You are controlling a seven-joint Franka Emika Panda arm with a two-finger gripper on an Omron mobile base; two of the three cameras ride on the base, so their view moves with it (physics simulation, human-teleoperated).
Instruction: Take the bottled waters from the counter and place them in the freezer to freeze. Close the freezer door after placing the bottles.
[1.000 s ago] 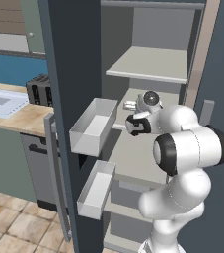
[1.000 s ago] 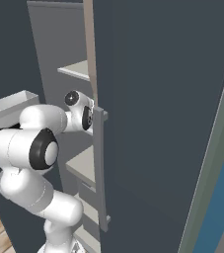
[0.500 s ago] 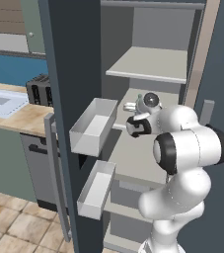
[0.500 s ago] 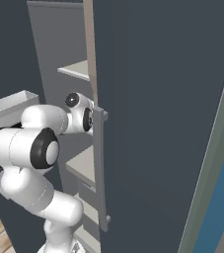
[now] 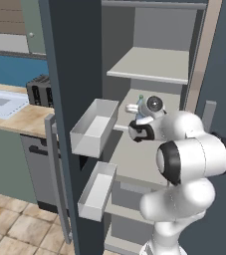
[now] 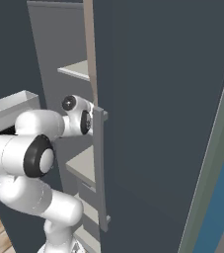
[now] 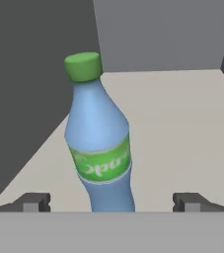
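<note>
The blue bottled water (image 7: 101,143) with a green cap and green label stands on a pale freezer shelf (image 7: 182,123), near the left wall. My gripper (image 7: 111,202) is open, with its two fingertips (image 7: 32,201) wide on either side of the bottle's base and clear of it. In the left base view my hand reaches into the freezer (image 5: 149,64) at mid height, the gripper (image 5: 134,109) beside the bottle (image 5: 140,102). The freezer door (image 5: 74,74) stands open to the left.
Two white bins (image 5: 92,129) jut from the open door's inner side, close to my forearm. The counter (image 5: 25,117) with a toaster (image 5: 37,89) and the sink (image 5: 0,102) lies left of the door. The plain right door with its handle (image 6: 99,168) flanks my arm.
The fingers have spread apart and let go of the blue bottle, which stays on the shelf. The arm has hardly moved.
</note>
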